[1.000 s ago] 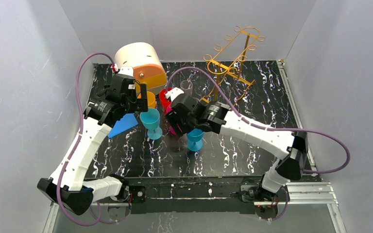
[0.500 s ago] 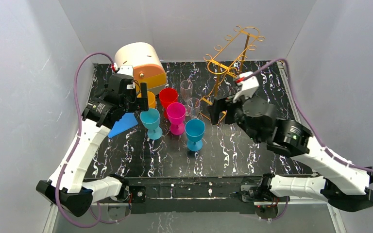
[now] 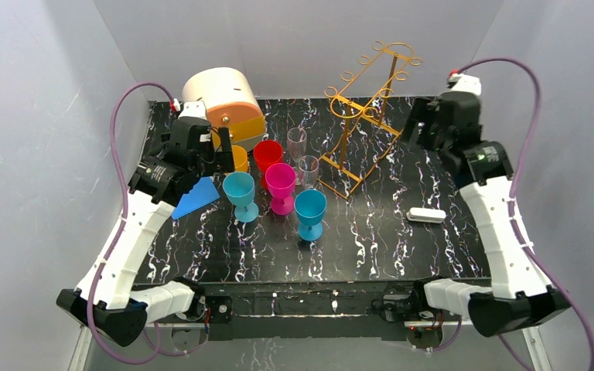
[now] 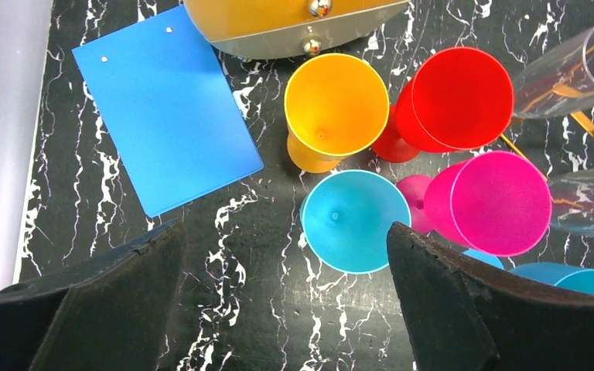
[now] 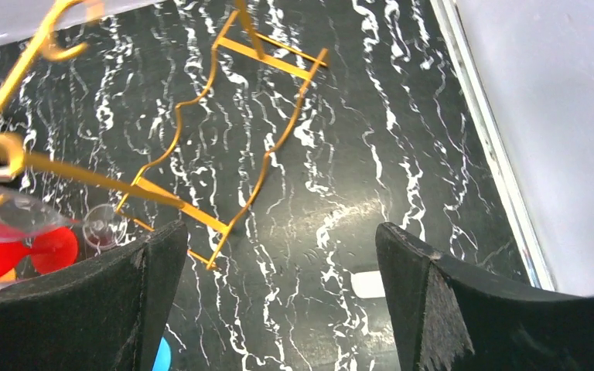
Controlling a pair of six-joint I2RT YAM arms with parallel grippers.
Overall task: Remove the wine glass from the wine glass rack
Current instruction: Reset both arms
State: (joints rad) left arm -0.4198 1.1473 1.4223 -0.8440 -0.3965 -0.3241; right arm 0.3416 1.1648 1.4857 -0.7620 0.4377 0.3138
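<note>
right gripper (image 5: 274, 247) withdrawn beyond wine glass rack (image 3: 367, 114), jaws apart, seemingly empty

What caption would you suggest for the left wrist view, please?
Open left tool above an orange plastic goblet, red goblet, pink goblet and teal goblet, beside a flat blue rectangular sheet.

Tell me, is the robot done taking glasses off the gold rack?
Looks about finished. No glass hangs on the wine glass rack; the clear glasses and coloured glasses stand on the table beside it. Nothing is in hand: left gripper and right gripper are open and empty. Nothing seems left.
</note>
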